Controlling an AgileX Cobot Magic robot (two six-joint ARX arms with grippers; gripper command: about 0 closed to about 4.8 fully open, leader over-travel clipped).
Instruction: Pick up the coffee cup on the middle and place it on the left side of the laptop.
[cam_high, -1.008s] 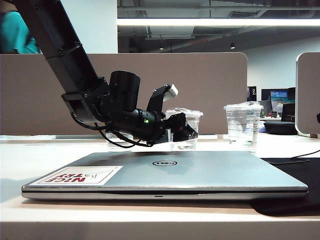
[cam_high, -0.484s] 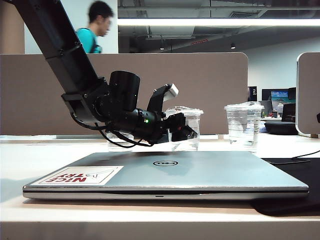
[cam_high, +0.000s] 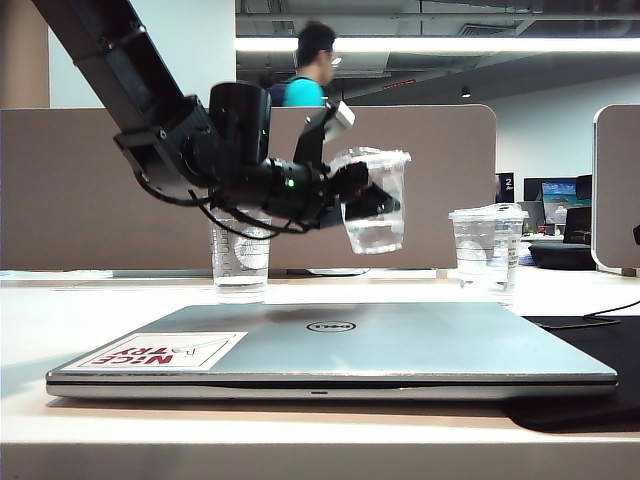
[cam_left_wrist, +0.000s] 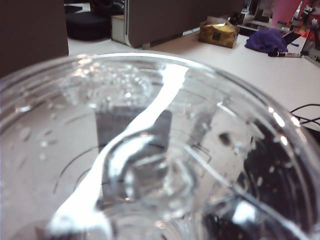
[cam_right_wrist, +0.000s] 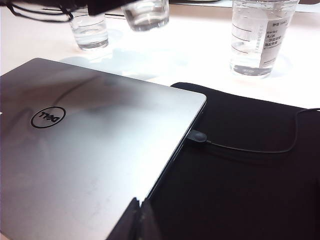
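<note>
The coffee cup (cam_high: 374, 204), a short clear lidded cup with some water, hangs tilted in the air behind the laptop (cam_high: 330, 345). My left gripper (cam_high: 356, 196) is shut on its side, reaching in from the left. In the left wrist view the coffee cup (cam_left_wrist: 150, 150) fills the picture and hides the jaws. The closed silver Dell laptop (cam_right_wrist: 75, 150) also lies below my right gripper (cam_right_wrist: 140, 220), which is shut with nothing in it, over the laptop's edge. In the right wrist view the coffee cup (cam_right_wrist: 146, 12) hangs above the table.
A tall narrow clear cup with a round logo (cam_high: 240, 262) stands behind the laptop on the left. A lined clear cup (cam_high: 487, 250) stands at the right. A black mat (cam_right_wrist: 240, 175) with a plugged cable (cam_right_wrist: 250, 149) lies right of the laptop.
The left arm has risen and lifted the coffee cup off the table; the cup now hangs tilted. The tall logo cup behind is uncovered. The right arm has not moved.
</note>
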